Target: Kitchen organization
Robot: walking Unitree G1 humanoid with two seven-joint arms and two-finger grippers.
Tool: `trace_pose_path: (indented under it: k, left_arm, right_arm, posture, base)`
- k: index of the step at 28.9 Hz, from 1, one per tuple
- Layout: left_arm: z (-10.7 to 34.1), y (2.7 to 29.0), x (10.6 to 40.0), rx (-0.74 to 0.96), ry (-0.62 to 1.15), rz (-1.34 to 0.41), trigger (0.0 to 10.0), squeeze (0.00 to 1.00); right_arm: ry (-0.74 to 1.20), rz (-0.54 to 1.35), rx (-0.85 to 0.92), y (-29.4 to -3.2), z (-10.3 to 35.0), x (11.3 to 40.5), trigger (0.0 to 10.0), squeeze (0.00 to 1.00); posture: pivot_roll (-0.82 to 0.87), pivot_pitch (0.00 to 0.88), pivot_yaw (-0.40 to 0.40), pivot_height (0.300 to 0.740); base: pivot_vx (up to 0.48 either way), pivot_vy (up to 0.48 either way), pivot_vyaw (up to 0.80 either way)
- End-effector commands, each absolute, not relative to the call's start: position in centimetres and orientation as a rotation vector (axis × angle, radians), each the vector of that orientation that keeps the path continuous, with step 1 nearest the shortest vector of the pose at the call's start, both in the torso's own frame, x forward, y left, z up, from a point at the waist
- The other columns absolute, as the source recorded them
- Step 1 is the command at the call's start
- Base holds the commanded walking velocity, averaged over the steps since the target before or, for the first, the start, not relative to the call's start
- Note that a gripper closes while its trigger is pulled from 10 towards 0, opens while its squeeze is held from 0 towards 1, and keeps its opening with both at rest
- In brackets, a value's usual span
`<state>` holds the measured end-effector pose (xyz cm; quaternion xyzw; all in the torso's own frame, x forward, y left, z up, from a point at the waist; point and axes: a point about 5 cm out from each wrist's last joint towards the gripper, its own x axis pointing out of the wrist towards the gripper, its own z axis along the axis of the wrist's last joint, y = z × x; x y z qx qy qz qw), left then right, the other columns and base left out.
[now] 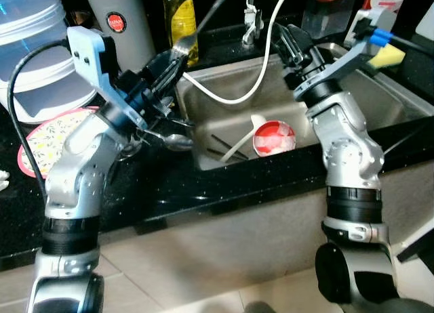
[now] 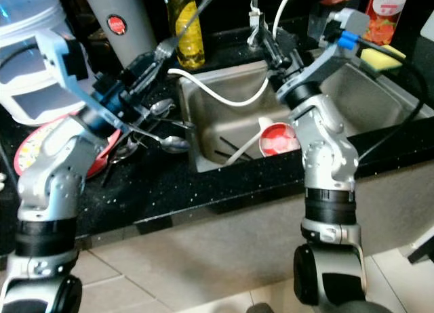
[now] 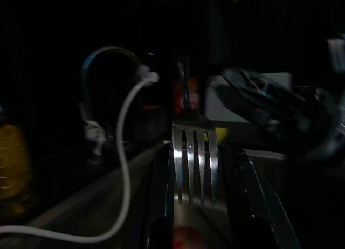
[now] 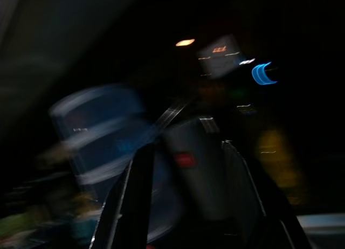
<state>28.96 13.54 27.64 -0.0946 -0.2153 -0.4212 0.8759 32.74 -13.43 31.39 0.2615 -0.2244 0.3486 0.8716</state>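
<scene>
Left pincer clamped on fork, tines sticking out between the black fingers, handle slanting up past the yellow bottle. Held above the sink's left rim. Spoons loose on the black desk just beside that rim, near the patterned plate. Red bowl and white ladle down in the basin. Right pincer raised over the sink near the faucet; fingers apart, nothing between them. White cable draped across the basin. Risks: grip near the tines only, so long handle could pivot or slip out; handle could knock the bottle; cable could snag either arm.
</scene>
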Motion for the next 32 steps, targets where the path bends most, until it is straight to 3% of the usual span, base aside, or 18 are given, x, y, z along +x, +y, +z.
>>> trace_pose_path:
  k: [1, 7, 18, 32]
  left_arm:
    - [27.8, 13.6, 28.4, -0.176, -0.443, -0.92, 10.0, 0.0]
    - [27.2, 12.4, 27.1, -0.191, -0.419, -1.016, 10.0, 0.0]
    - [28.0, 13.2, 27.7, -0.259, -0.45, -0.942, 10.0, 0.0]
    - [27.2, 12.4, 27.1, -0.218, -0.403, -0.993, 10.0, 0.0]
  right_arm:
    - [-0.45, 0.778, 0.585, -13.3, 31.2, 32.4, 10.0, 0.0]
    - [-0.407, 0.907, 0.71, -13.0, 31.4, 31.6, 10.0, 0.0]
    - [-0.365, 0.933, 0.734, -13.3, 31.3, 31.4, 10.0, 0.0]
    - [-0.352, 0.963, 0.741, -13.0, 31.4, 31.1, 10.0, 0.0]
  posture:
    - [-0.13, 0.0, 0.076, 0.74]
    - [-0.13, 0.0, 0.068, 0.74]
    - [-0.13, 0.0, 0.062, 0.74]
    - [-0.12, 0.0, 0.059, 0.74]
  base:
    - [0.0, 0.0, 0.0]
    - [0.0, 0.0, 0.0]
    - [0.0, 0.0, 0.0]
    - [0.0, 0.0, 0.0]
